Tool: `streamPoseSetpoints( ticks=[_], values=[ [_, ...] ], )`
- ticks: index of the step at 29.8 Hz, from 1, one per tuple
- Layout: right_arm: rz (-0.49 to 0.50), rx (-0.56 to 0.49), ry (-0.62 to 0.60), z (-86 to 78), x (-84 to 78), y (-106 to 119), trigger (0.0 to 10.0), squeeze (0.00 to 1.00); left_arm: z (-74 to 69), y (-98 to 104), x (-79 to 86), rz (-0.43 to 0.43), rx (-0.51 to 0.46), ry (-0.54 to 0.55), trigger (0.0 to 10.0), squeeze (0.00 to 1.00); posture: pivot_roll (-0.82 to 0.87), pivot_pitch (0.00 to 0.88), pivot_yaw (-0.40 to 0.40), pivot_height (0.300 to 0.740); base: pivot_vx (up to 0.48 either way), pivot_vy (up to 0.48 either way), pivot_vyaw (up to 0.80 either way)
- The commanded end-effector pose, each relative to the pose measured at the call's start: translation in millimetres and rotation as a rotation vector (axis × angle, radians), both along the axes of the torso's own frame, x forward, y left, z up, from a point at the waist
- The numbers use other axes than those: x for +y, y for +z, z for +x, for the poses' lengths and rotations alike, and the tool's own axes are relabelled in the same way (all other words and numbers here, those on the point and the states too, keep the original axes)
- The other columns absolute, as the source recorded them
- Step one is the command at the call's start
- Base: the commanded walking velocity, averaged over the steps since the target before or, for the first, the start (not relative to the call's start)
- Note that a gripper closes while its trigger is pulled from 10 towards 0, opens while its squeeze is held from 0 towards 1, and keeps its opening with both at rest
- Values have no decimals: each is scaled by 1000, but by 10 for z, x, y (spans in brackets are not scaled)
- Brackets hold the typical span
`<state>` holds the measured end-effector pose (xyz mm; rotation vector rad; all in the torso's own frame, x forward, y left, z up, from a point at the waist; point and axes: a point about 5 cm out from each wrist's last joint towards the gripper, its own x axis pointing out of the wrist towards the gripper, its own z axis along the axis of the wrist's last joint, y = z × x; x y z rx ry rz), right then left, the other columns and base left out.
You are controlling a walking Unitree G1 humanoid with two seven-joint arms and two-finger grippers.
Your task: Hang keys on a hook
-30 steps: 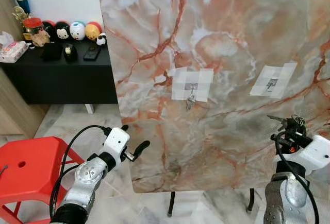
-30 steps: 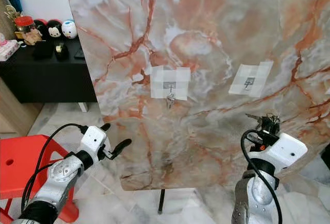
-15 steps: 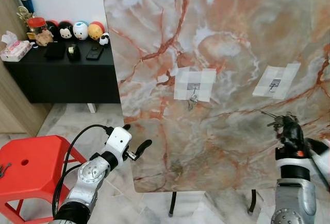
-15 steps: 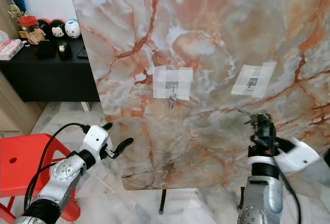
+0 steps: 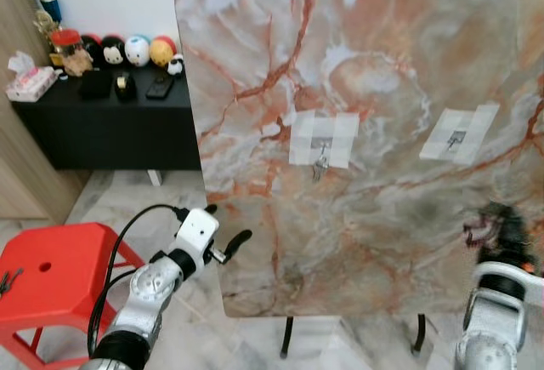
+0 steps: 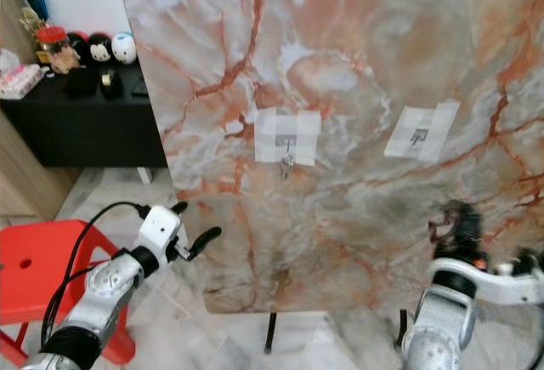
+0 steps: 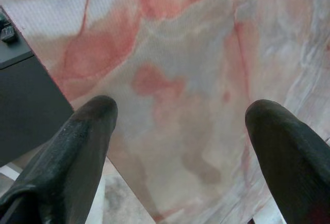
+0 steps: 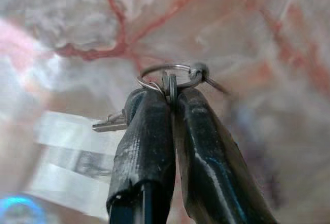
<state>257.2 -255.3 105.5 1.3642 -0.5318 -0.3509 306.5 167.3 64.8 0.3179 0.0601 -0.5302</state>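
Note:
An upright marble board point(image 5: 365, 72) carries two taped hooks. The left hook point(image 5: 320, 143) has a small bunch of keys point(image 5: 319, 167) hanging from it. The right hook point(image 5: 456, 139) is bare. My right gripper point(image 5: 497, 222) is blurred, low in front of the board and below the right hook. It is shut on a key ring point(image 8: 170, 77) with a key point(image 8: 108, 125) sticking out sideways, and a tape patch point(image 8: 67, 157) shows behind it. My left gripper point(image 5: 227, 222) is open at the board's lower left edge, with nothing between its fingers point(image 7: 77, 147).
A red stool point(image 5: 51, 272) stands at my lower left. Behind it is a black sideboard point(image 5: 102, 123) with round toys point(image 5: 136, 49) and small items. A wooden cabinet point(image 5: 17, 157) is at the far left. The board's thin black legs point(image 5: 287, 338) rest on a marble floor.
My right gripper has turned and shifted a little right with the keys, and is now blurred. The left arm has hardly moved. The camera has shifted slightly.

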Motion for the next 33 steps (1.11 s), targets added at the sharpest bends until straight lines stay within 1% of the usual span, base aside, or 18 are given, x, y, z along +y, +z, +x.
streamPoseSetpoints(
  ticks=[1, 3, 6, 9, 10, 11, 12, 13, 15, 17, 18, 19, 22, 27, 30, 31, 32, 33],
  values=[
    [23, -3, 40, 59, 102, -36, 10000, 0, 27, 49, -18, 18, -28, -14, 10000, 945, 13, 0, -57, 740, 0, 0, 0],
    [-15, 14, 72, 91, 153, -49, 10000, 0, 23, 40, -13, 28, -27, -16, 10000, 949, 15, 0, -58, 740, 0, 0, 0],
    [-9, 0, 128, 126, 224, -55, 10000, 0, 21, 38, -2, 32, -28, -13, 10000, 945, 15, 0, -60, 740, 0, 0, 0],
    [-59, -63, 214, 165, 323, 12, 10000, 0, 19, 38, 7, 34, -28, -13, 10000, 945, 15, 0, -60, 740, 0, 0, 0],
    [-134, -72, 273, 195, 399, 51, 10000, 0, 21, 38, 7, 35, -28, -12, 10000, 945, 15, 0, -59, 740, 0, 0, 0],
    [-99, -149, 306, 198, 441, 106, 10000, 0, 22, 38, 2, 40, -29, -14, 10000, 945, 17, 0, -62, 740, 0, 0, 0],
    [-82, -171, 309, 197, 444, 118, 10000, 0, 23, 38, 1, 41, -29, -15, 10000, 945, 17, 0, -62, 740, 0, 0, 0],
    [-54, -239, 315, 172, 444, 174, 10000, 0, 24, 40, 0, 44, -30, -16, 10000, 941, 22, 0, -63, 740, 0, 0, 0],
    [-33, -326, 326, 131, 448, 246, 10000, 0, 25, 41, 4, 46, -32, -17, 10000, 945, 21, 0, -63, 740, 0, 0, 0],
    [-12, -436, 377, 55, 482, 318, 10000, 0, 25, 41, 6, 47, -33, -15, 10000, 941, 20, 0, -63, 740, 0, 0, 0],
    [-6, -446, 395, 40, 495, 309, 10000, 0, 25, 41, 6, 48, -33, -16, 10000, 941, 20, 0, -63, 740, 0, 0, 0],
    [-4, -448, 406, 33, 502, 298, 10000, 0, 25, 40, 6, 49, -33, -17, 10000, 941, 20, 0, -63, 740, 0, 0, 0],
    [69, -466, 389, 4, 462, 246, 10000, 0, 23, 39, 8, 54, -33, -20, 10000, 945, 22, 0, -63, 740, 0, 0, 0],
    [94, -504, 382, -10, 423, 242, 10000, 0, 21, 38, 14, 59, -32, -22, 10000, 941, 24, 0, -61, 740, 0, 0, 0],
    [54, -429, 375, 37, 415, 162, 10000, 0, 20, 35, 20, 62, -31, -24, 10000, 937, 23, 0, -62, 740, 0, 0, 0],
    [44, -369, 354, 64, 401, 100, 10000, 0, 18, 34, 20, 64, -31, -25, 10000, 937, 26, 0, -62, 740, 0, 0, 0],
    [44, -369, 354, 64, 401, 100, 10000, 0, 18, 34, 20, 64, -31, -25, 10000, 937, 26, 0, -62, 740, 0, 0, 0],
    [47, -326, 327, 81, 378, 49, 10000, 0, 18, 33, 20, 67, -31, -26, 10000, 937, 26, 0, -62, 740, 0, 0, 0]
  ],
)
